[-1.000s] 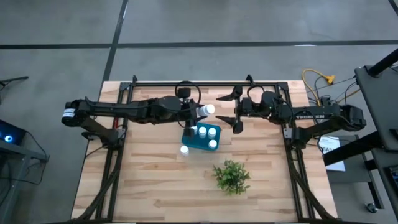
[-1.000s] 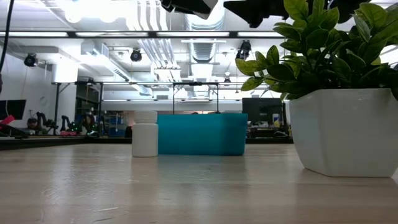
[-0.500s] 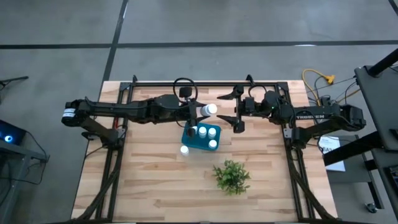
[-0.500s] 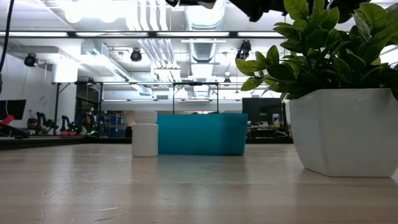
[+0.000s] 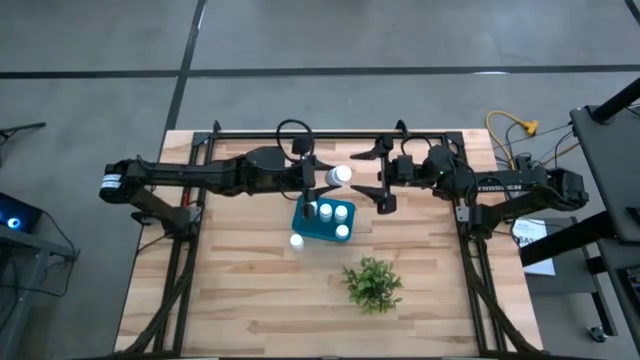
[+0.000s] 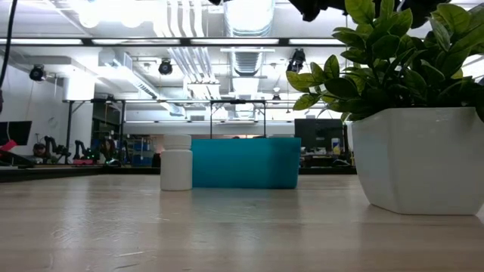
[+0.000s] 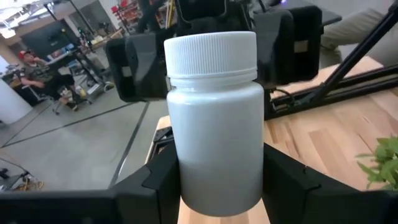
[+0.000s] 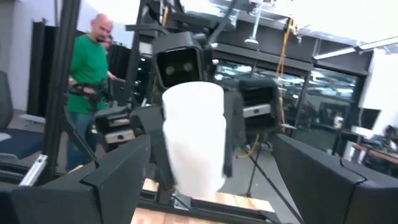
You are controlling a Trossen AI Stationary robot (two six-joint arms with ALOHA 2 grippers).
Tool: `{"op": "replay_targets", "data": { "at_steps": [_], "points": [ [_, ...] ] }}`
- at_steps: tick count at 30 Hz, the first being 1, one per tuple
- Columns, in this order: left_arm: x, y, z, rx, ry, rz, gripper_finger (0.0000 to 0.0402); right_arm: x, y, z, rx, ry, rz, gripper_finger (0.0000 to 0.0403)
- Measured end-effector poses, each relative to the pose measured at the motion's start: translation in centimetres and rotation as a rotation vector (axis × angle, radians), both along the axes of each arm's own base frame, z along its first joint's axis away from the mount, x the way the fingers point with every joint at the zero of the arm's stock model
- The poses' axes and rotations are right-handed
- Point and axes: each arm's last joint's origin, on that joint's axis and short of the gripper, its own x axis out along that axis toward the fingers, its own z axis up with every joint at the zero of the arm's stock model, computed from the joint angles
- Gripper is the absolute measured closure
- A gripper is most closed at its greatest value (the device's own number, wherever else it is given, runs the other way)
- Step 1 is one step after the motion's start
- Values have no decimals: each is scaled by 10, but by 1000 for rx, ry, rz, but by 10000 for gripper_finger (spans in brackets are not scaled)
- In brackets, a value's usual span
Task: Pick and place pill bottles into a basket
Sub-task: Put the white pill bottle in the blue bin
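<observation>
My left gripper (image 5: 332, 178) is shut on a white pill bottle (image 7: 214, 124), held high over the table just beyond the far side of the teal basket (image 5: 325, 222). My right gripper (image 5: 358, 175) faces it, open. Its fingers (image 7: 134, 65) stand on either side of the bottle a little way off and touch nothing. Several capped bottles (image 5: 343, 213) stand inside the basket. One more bottle (image 6: 176, 162) rests on its base on the table, by the basket's near left corner. My left gripper pinches the lower body (image 7: 186, 180) of the bottle between its two fingers (image 7: 292, 183), one on each side. The fingers come about level from the table's left. The bottle stands roughly upright with its cap (image 7: 211, 53) up, lifted clear of table and basket.
A leafy plant in a white pot (image 6: 420, 159) stands on the table's near side, to the right of the basket. Black frame rails (image 5: 180, 250) run along both table sides. People (image 8: 87, 68) show in the room beyond the table.
My left gripper has tipped upward to nearly level, so the held bottle stands more upright than before. In the low view both grippers have almost left the top edge. The basket and the bottle on the table have kept still.
</observation>
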Motion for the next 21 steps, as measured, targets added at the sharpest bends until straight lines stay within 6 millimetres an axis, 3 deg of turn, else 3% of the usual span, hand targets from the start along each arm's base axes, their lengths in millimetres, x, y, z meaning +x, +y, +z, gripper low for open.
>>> {"op": "replay_targets", "data": {
  "at_steps": [6, 15, 21],
  "points": [
    [1, 1, 1, -1, -19, -20, 248, 8, -1, 11, -3, -19, 15, 74],
    [1, 1, 2, 17, -28, -26, 248, 48, -8, 8, 4, 47, 45, 74],
    [1, 1, 2, 21, -25, -29, 248, 61, -10, 21, -13, 103, 65, 74]
  ]
}}
